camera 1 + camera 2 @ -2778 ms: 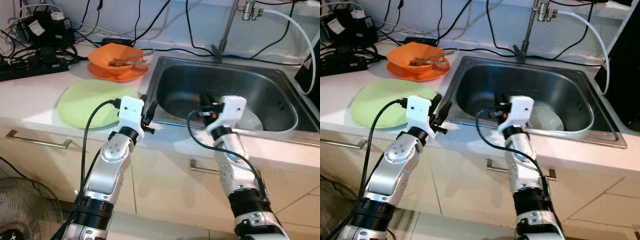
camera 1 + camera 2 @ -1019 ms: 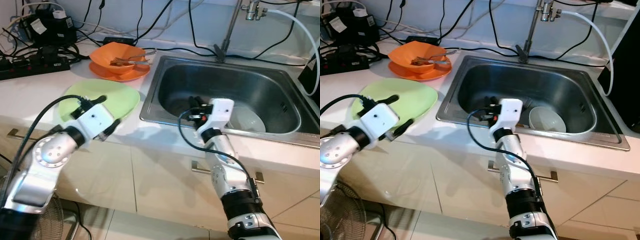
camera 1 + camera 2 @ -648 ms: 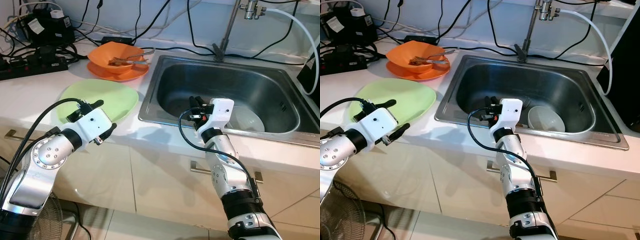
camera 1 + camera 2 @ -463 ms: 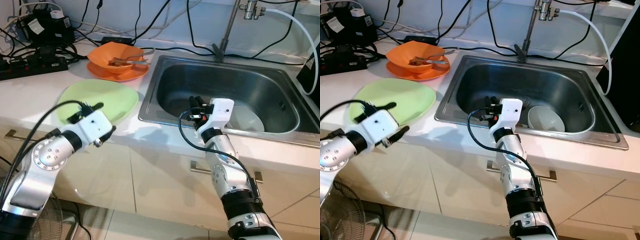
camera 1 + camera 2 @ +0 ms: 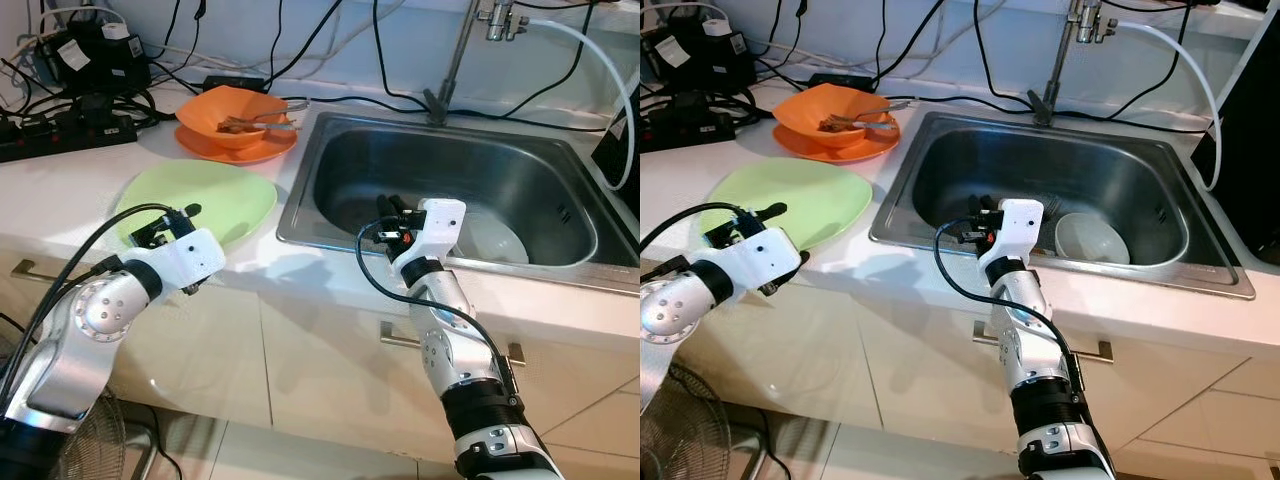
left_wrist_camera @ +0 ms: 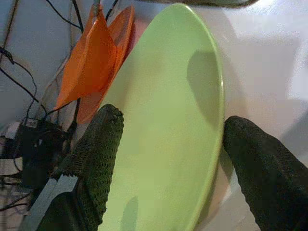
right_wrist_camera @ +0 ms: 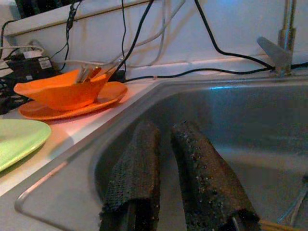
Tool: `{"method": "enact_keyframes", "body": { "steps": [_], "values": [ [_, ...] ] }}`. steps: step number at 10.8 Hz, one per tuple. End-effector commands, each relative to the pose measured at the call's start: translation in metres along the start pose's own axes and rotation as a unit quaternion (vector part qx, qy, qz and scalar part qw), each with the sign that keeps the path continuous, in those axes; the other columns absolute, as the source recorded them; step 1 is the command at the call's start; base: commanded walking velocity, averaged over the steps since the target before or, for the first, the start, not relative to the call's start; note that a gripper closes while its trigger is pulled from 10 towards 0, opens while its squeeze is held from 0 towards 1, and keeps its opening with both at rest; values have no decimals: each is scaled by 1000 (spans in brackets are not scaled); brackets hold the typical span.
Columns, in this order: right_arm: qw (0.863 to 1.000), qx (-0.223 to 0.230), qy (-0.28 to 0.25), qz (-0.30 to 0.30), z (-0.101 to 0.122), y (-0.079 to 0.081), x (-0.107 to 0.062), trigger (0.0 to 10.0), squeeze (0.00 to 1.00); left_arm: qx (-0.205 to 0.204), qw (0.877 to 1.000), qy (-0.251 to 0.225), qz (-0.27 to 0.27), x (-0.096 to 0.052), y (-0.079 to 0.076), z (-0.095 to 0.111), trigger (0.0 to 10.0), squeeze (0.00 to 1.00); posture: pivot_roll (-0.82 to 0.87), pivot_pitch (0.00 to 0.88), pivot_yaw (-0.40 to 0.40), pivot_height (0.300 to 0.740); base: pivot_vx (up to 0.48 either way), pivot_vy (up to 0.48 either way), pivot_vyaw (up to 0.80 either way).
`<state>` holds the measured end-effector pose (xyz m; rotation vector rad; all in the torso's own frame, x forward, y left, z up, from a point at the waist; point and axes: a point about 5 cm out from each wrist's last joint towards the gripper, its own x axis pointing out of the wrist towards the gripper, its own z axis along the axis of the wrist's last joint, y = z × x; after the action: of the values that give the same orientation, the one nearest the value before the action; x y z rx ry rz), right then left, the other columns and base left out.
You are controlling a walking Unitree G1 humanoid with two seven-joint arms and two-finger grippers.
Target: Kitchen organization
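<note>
A light green plate point(image 5: 220, 192) lies on the white counter, left of the steel sink point(image 5: 330, 150). My left gripper point(image 5: 168, 220) is at the plate's near edge. In the left wrist view it stands open, one black finger point(image 6: 94, 159) over the plate point(image 6: 163, 120) and the other point(image 6: 260, 168) off its rim. My right gripper point(image 5: 388, 208) points level above the sink's front edge, fingers point(image 7: 137, 168) pressed close together and holding nothing. A white bowl point(image 5: 492, 240) lies in the sink to its right.
An orange bowl point(image 5: 235, 112) with utensils sits on an orange plate behind the green one. Power strips and cables point(image 5: 75, 95) crowd the back left. The faucet point(image 5: 455, 55) rises behind the sink. A fan point(image 5: 95, 450) stands on the floor at lower left.
My left arm has swung from the sink's left edge over to the green plate, and its fingers now straddle the near rim. The right gripper has stayed above the sink.
</note>
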<state>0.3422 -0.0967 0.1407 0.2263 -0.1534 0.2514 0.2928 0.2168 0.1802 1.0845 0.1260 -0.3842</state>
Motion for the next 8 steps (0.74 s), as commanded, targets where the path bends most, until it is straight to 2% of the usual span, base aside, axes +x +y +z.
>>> {"method": "enact_keyframes", "body": {
  "steps": [1,3,7,8],
  "values": [
    [1000,3,-4,-6,4,-2,3,10000,0,11,999,42,-32,2,-13,-15,10000,0,256,28,-35,740,0,0,0],
    [1000,3,-4,-10,3,-3,2,10000,0,45,995,87,-35,5,-11,-27,10000,0,253,25,-32,740,0,0,0],
    [1000,4,-5,-12,4,-3,2,10000,0,56,989,132,-21,13,-9,-34,10000,0,245,24,-28,740,0,0,0],
    [1000,4,-6,-14,4,-4,2,10000,0,57,989,137,-21,15,-11,-35,5843,0,242,22,-26,740,0,0,0]
  ]
}}
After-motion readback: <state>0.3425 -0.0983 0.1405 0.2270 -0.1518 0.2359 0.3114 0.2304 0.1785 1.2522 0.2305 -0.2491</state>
